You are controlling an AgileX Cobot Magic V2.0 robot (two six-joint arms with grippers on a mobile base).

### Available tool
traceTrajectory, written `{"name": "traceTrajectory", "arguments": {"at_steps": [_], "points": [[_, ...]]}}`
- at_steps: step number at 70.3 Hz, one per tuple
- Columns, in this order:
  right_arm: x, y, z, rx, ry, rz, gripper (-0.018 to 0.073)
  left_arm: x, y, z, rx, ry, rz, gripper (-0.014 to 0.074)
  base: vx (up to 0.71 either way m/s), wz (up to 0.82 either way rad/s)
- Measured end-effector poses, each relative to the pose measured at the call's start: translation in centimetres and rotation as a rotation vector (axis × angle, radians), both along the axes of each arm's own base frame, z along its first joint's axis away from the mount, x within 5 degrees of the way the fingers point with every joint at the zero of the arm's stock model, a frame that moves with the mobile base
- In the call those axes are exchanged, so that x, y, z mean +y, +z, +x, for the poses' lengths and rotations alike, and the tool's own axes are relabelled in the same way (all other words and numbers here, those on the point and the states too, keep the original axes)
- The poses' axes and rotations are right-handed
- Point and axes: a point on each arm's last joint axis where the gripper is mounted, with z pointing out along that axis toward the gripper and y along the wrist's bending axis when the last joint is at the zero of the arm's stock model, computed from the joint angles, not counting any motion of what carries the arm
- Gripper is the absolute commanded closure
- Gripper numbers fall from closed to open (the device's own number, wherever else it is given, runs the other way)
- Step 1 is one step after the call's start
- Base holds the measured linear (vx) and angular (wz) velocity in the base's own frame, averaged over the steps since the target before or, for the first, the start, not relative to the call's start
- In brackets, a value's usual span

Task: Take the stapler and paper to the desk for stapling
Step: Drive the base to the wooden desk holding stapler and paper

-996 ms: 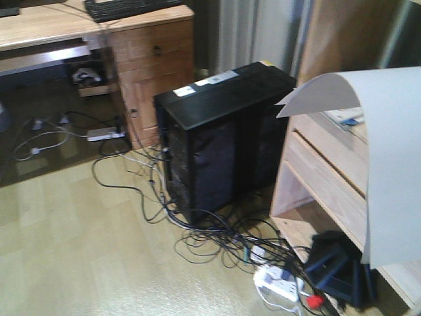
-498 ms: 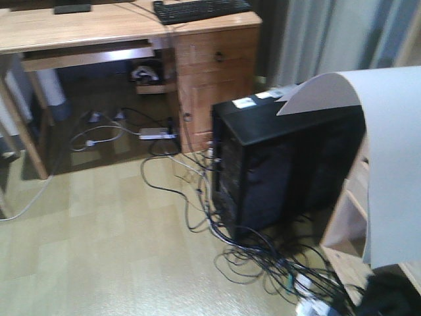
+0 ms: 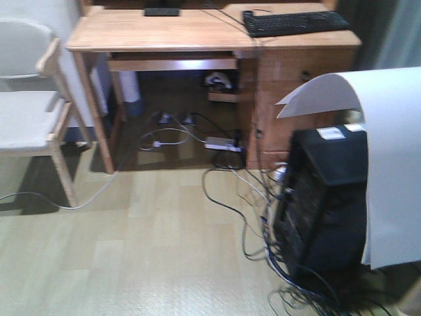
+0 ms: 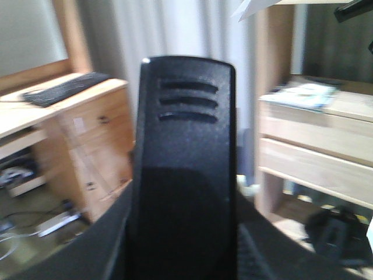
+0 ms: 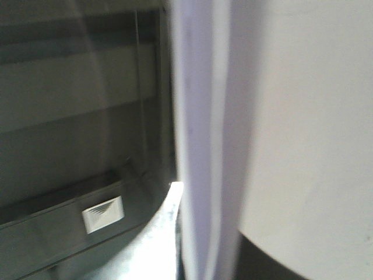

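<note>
1. The left end effector point(image 4: 183, 248) is clamped on the stapler point(image 4: 185, 146), which stands upright before the wrist camera with 3 grooves near its top.
2. The right end effector point(image 5: 204, 256) is closed on the paper point(image 3: 388, 164); the sheet hangs in the air at the right, its top curled over.
3. Both are well apart from the tabletop point(image 3: 164, 33), which carries a black keyboard point(image 3: 296, 22).
4. A black computer tower point(image 3: 325, 204) stands on the floor amid cables.

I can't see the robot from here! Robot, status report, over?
Left gripper shut on the stapler. Right gripper shut on the paper, sheet curling aloft. Desk ahead; computer tower and floor cables in the way.
</note>
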Motion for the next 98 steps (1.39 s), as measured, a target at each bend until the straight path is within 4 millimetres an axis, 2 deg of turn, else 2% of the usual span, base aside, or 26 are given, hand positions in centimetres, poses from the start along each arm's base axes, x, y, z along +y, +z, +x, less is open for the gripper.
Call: {"name": "traceTrajectory", "arguments": {"at_steps": [33,98], "points": [[0.01,0.0,-0.01,-0.001,0.0,-0.001,0.0566,0.0,0.0,0.0,0.0,0.0,0.0,0.0603,0.32,0.29],[0.01,0.01,-0.02,-0.002,0.0,-0.001,0.0566,0.0,0.0,0.0,0.0,0.0,0.0,0.0603,0.39,0.02]]}}
